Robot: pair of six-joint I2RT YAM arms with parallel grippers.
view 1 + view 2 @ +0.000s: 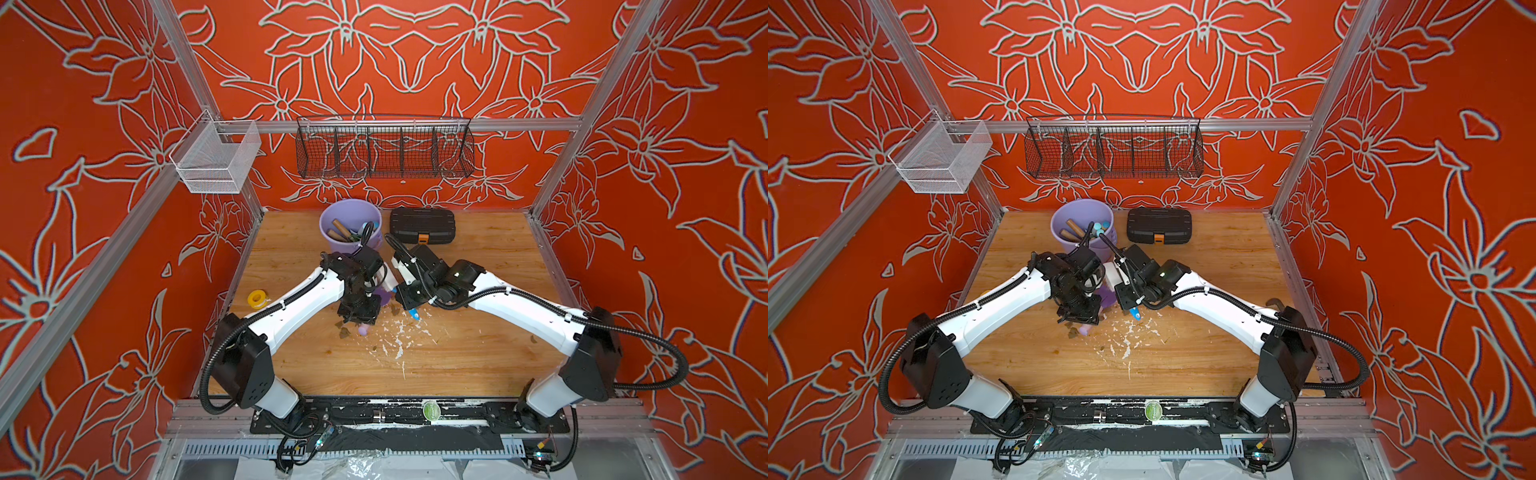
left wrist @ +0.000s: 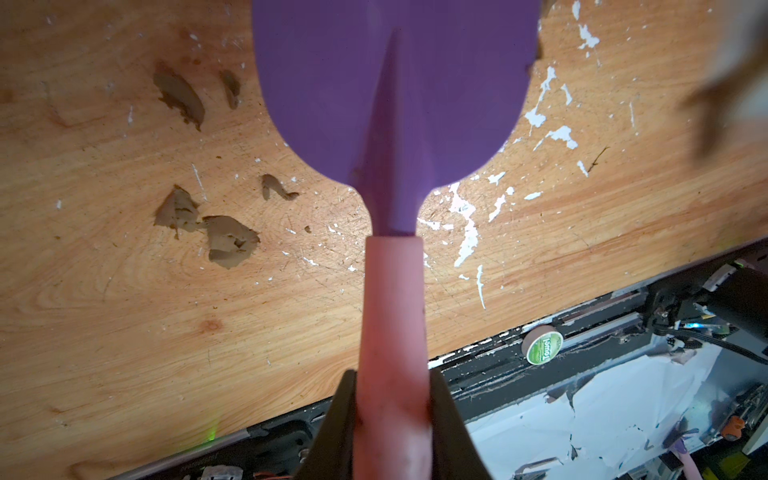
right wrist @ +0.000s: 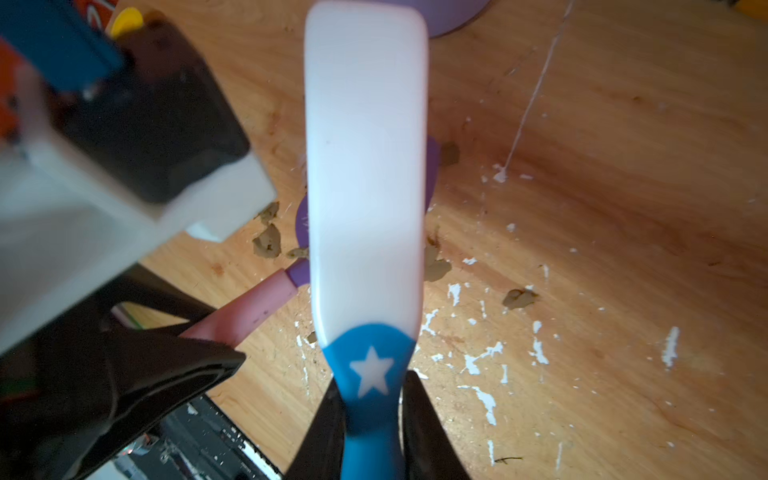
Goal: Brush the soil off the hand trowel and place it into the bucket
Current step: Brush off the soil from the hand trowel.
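Blue brush handle (image 3: 370, 409), white star (image 3: 371, 371)

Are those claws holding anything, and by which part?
The left gripper holds the purple trowel by its pink handle; the right gripper holds the white brush by its blue handle.

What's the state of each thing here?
hand trowel: gripped by its pink handle, not yet in the bucket.
brush: gripped by its blue handle, head over the trowel blade.
soil: loose clumps on the table.
bucket: upright, tools inside.
black case: closed.
left gripper: shut on hand trowel.
right gripper: shut on brush.
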